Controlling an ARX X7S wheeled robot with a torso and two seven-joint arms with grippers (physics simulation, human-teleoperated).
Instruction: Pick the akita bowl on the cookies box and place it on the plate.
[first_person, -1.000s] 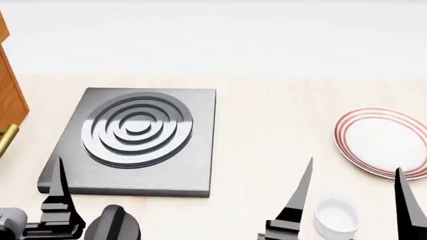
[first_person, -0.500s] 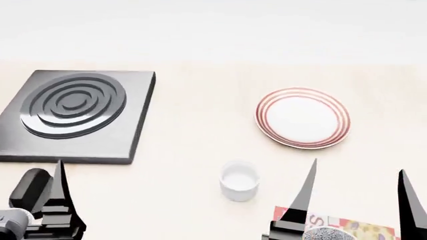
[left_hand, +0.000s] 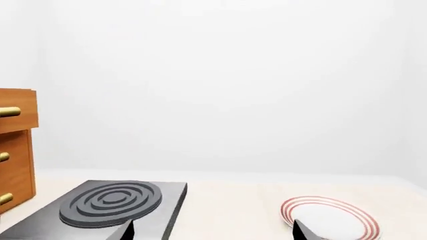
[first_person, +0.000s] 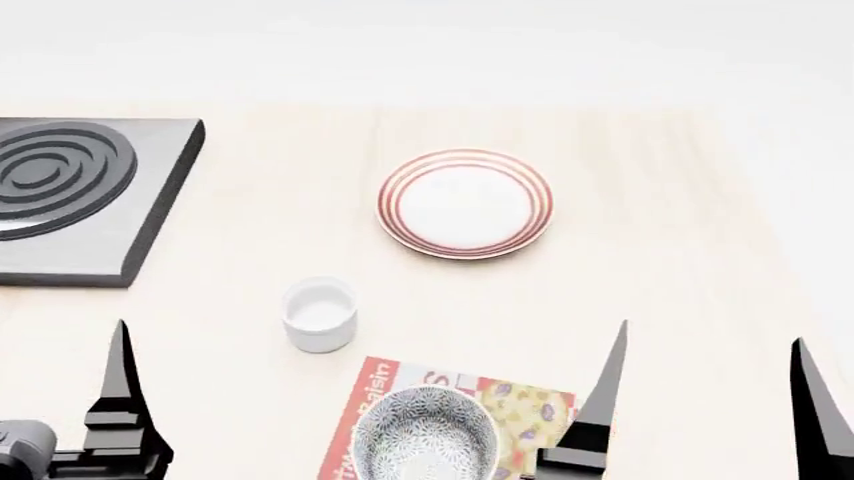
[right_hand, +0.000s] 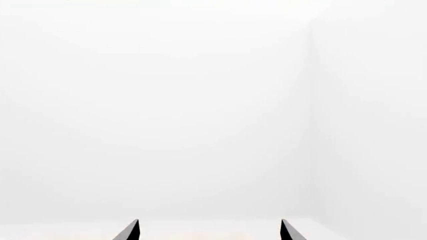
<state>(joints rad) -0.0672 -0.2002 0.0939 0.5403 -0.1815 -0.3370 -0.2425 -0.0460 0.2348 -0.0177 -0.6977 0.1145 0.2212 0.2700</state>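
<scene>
The akita bowl (first_person: 424, 436), white with dense grey speckle, sits upright on the red-and-white cookies box (first_person: 523, 404) at the bottom of the head view. Beyond them, mid-table, lies the plate (first_person: 465, 203), white with red rings; it also shows in the left wrist view as the plate (left_hand: 330, 223). My right gripper (first_person: 707, 395) stands open just right of the bowl, its inner finger overlapping the box's corner, with nothing between its fingers. Its tips show far apart at the right gripper (right_hand: 209, 231). My left gripper (left_hand: 213, 232) is open and empty.
A small plain white cup (first_person: 320, 313) stands left of the box, between it and the plate. A dark stove slab with ring burner (first_person: 67, 190) occupies the far left. A wooden drawer cabinet (left_hand: 13, 150) stands left of the stove. A white wall lies behind the table.
The head view has swung right: stove and plate slid left, and the cookies box with the bowl came further into view at the bottom. Both grippers stay open.
</scene>
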